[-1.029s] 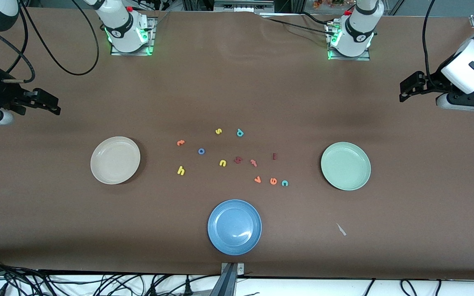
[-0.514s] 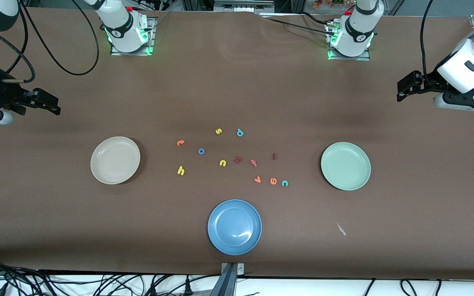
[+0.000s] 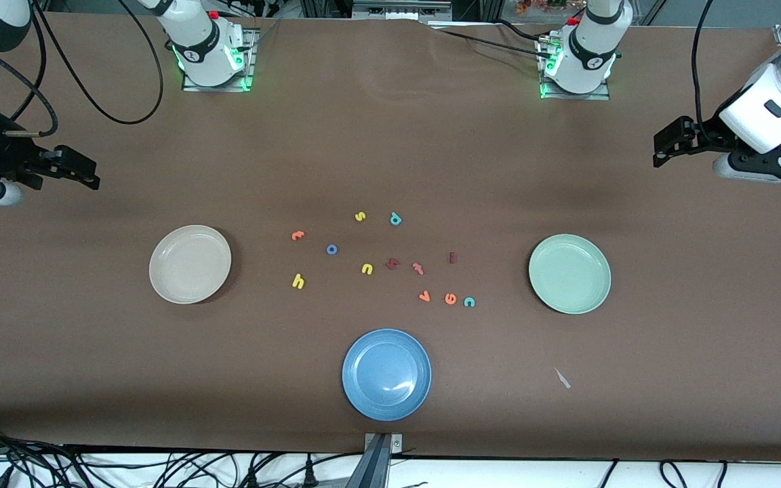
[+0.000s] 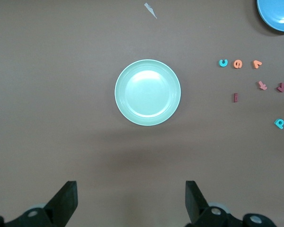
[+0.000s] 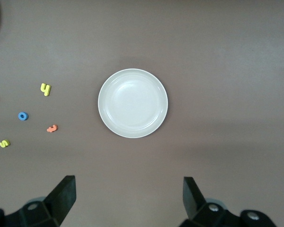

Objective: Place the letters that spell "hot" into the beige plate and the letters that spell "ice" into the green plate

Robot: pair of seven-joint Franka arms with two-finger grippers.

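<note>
step: none begun — all twelve letters loose on table between beige plate [image 3: 190,264] and green plate [image 3: 569,274] | left gripper [image 3: 663,144], right gripper [image 3: 85,172]: spread, empty, raised at table ends | next: descend on yellow "h" [image 3: 298,280] — tiny, needs fine pinch

Letters [image 3: 331,249] scattered between empty plates [image 3: 190,264].
</note>
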